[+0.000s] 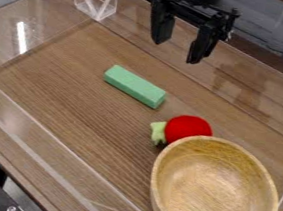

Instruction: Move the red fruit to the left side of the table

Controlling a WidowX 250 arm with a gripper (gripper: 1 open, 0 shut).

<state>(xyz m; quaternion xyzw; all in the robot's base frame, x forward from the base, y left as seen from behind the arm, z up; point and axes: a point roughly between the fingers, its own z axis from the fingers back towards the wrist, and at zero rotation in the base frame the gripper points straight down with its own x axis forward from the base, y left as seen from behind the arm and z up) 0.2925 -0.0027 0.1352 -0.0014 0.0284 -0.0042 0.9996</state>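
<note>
The red fruit (190, 127) lies sideways, leafy cap pointing left; the end effector (178, 45) hangs spread, empty.

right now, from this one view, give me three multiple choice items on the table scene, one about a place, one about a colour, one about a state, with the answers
1. Where does the red fruit lie?
A. inside the wooden bowl
B. on the table right by the bowl's far rim
C. on top of the green block

2. What colour is the flat rectangular block?
A. green
B. blue
C. yellow

3. How does the gripper stand?
A. shut on the red fruit
B. shut on the block
C. open and holding nothing

Answers:
1 B, the fruit sits on the wood just outside the bowl, near its rim.
2 A, the block is light green.
3 C, the dark fingers hang apart near the back of the table with nothing between them.
</note>
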